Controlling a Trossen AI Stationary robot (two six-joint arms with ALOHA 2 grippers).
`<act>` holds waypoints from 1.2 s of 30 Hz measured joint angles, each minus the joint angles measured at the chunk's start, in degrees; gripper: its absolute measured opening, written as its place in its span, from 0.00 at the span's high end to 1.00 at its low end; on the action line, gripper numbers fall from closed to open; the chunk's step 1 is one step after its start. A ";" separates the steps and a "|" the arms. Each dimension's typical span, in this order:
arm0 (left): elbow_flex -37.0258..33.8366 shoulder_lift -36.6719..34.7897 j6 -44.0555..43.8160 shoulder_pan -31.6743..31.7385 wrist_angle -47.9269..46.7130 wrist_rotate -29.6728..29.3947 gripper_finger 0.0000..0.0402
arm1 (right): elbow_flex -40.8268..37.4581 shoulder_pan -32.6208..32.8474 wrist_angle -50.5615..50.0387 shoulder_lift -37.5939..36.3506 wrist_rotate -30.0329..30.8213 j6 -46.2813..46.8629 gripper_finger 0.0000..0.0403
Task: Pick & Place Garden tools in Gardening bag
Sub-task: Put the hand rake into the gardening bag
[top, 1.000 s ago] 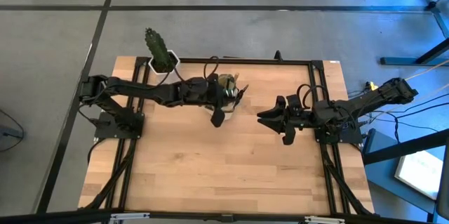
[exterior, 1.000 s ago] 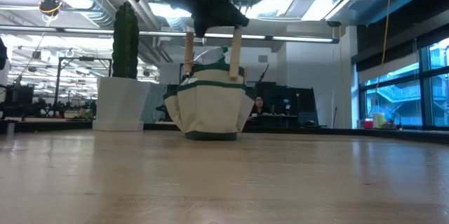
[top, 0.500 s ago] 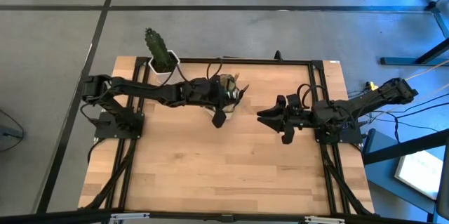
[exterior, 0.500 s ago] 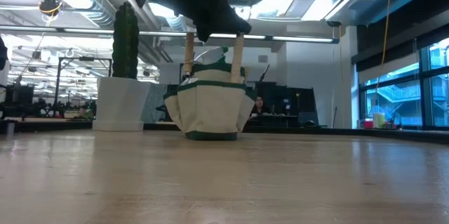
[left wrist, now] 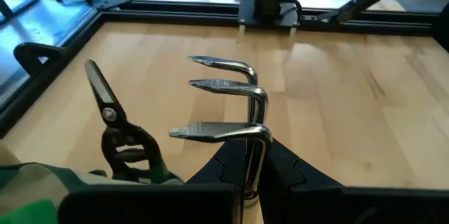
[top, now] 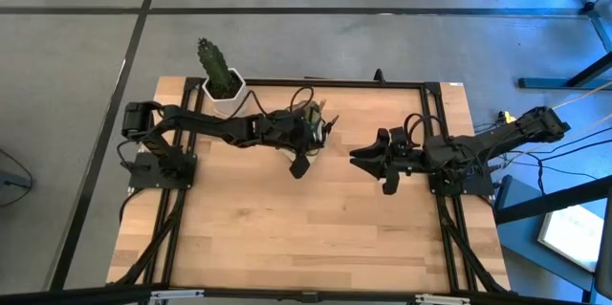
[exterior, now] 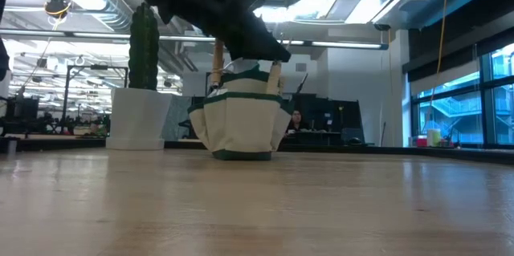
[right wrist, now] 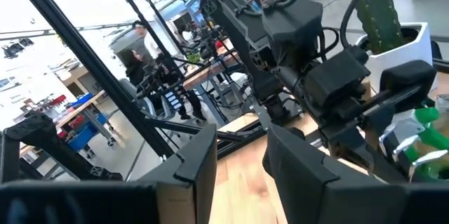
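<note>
high view, bag: the gardening bag (top: 308, 114) sits near the table's (top: 287, 238) far edge, mostly hidden under the left arm, beside the cactus (top: 216, 68) in its white pot (top: 229, 91)
high view, left: left gripper (top: 299, 163) hangs just off the bag's near side, pointing toward the table's middle, so the bag lies right behind and under the wrist
high view, right: right gripper (top: 371, 162) waits well apart on the right half, facing the bag; the left arm is far the nearer
low view, bag: soft pale fabric with green trim, squat and rounded, two wooden handles (exterior: 217, 62) standing upright out of it
low view, left: the dark gripper mass (exterior: 253, 35) tilts down over the bag's rim, close above the handles
left wrist view, grip: fingers (left wrist: 280, 171) clenched on the little wire rake (left wrist: 228, 104), its shaft caught between them
left wrist view, axis: three bent, shiny steel tines fan out ahead, long axis running straight out from the fingers
left wrist view, neighbours: dark pruning snips (left wrist: 116, 129) poke up from the green fabric just beside the rake
left wrist view, call: the rake looks to need lowering handle-first into the bag below
right wrist view, right: own fingers (right wrist: 200, 157) stand apart with nothing between them, looking across at the left arm and green bag trim (right wrist: 428, 122)
</note>
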 joint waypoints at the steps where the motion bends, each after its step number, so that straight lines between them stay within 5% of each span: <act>1: 0.00 0.00 -0.19 0.25 0.01 0.06 0.98 | 0.00 -0.02 -0.19 0.00 0.00 0.00 0.68; 7: 0.00 -0.02 -7.94 2.17 -1.07 0.12 0.98 | 0.00 -0.02 -2.14 0.00 -0.01 0.95 0.68; 36: -0.02 0.42 -18.12 -3.94 -4.93 -10.57 0.98 | 0.02 -4.38 -2.11 5.67 0.90 5.11 0.68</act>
